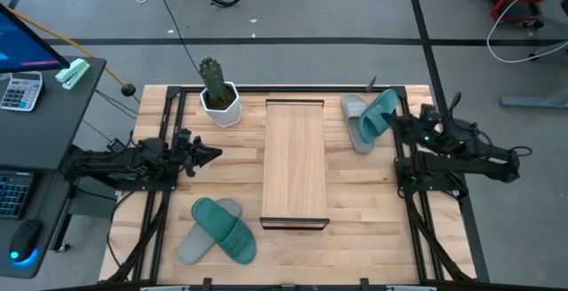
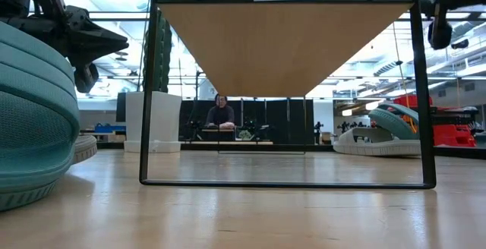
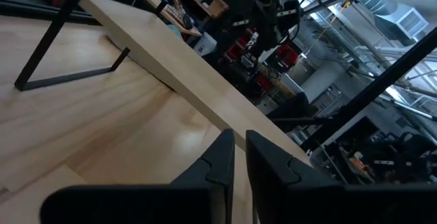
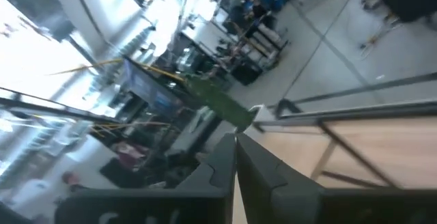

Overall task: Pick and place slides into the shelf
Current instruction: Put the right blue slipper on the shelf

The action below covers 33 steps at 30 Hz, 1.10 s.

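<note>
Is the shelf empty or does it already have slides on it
Empty. The high view shows the shelf board bare; one teal and grey pair lies near its left front corner, the other pair by its right far corner.

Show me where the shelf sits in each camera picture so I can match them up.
High view: the shelf lies lengthwise down the table's middle, between both arms.
Low view: seen end-on, its board fills the upper centre inside a dark frame.
Left wrist view: its board runs diagonally from the upper left.
Right wrist view: a board and dark rail at right, probably the shelf.
Shared landmark: the cactus pot, white block in the low view.
</note>
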Tool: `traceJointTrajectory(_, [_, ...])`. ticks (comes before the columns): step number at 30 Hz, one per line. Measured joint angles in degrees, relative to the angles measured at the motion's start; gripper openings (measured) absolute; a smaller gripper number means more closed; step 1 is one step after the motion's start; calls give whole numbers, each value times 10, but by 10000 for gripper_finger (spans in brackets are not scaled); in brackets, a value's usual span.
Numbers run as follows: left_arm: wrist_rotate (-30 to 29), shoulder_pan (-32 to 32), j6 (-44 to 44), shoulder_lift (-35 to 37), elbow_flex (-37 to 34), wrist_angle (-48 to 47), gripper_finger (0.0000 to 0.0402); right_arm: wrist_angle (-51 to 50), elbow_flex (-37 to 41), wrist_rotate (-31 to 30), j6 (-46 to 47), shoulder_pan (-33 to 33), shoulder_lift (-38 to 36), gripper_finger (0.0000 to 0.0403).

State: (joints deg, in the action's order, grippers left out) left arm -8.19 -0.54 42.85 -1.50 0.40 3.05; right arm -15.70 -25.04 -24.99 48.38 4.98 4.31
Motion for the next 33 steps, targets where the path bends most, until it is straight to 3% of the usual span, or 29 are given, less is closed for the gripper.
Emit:
traceJointTrajectory(7, [0, 0, 2, 0, 0, -1, 44, -184, -117, 1, -10, 32, 78, 44])
traceJointTrajectory(12, [-13, 0, 5, 0, 0, -2, 48, -243, -190, -1, -63, 46, 172, 82])
traceJointTrajectory(19, [-19, 0, 5, 0, 0, -2, 52, -416, -278, -5, -78, 114, 313, 126])
traceJointTrajectory(33, [-21, 0, 16, 0, 0, -3, 52, -439, -284, 159, -253, 337, 450, 140])
